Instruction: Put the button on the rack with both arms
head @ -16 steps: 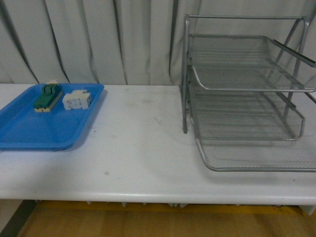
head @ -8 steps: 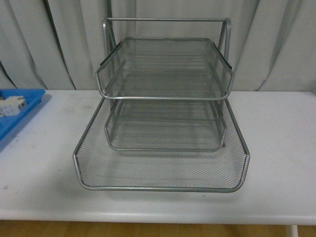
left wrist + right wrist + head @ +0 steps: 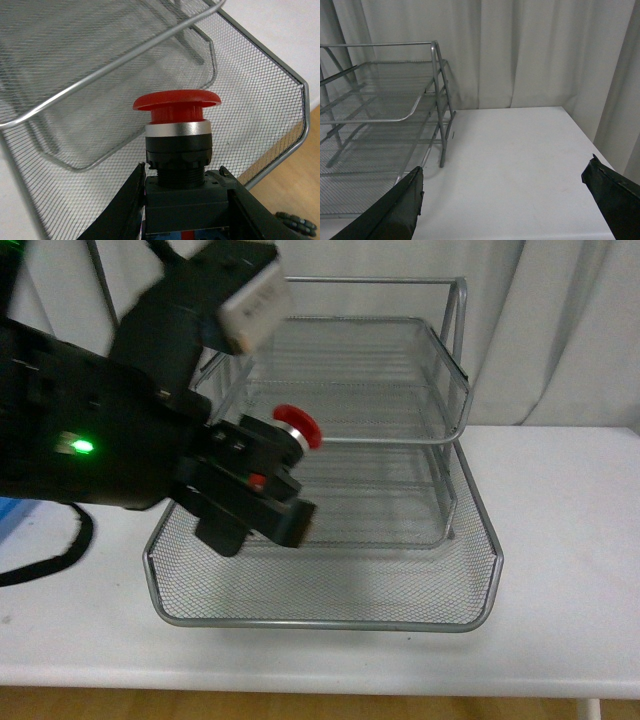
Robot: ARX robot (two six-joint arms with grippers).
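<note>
My left gripper point(image 3: 262, 472) is clamped on the push-button switch point(image 3: 297, 428), its red cap pointing at the wire rack point(image 3: 470, 570), near an upper tray's front rim. My right gripper point(image 3: 505, 200) hangs with fingers wide apart over the white table point(image 3: 520, 150).

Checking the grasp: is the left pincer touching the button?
Touching. Left wrist view: the left pincer presses both sides of the button, with no gap.

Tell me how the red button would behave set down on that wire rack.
The button looks top-heavy, wide cap over narrower neck, so it probably tips. Its boxy base likely stops rolling. It seems rigid in the left gripper.
</note>
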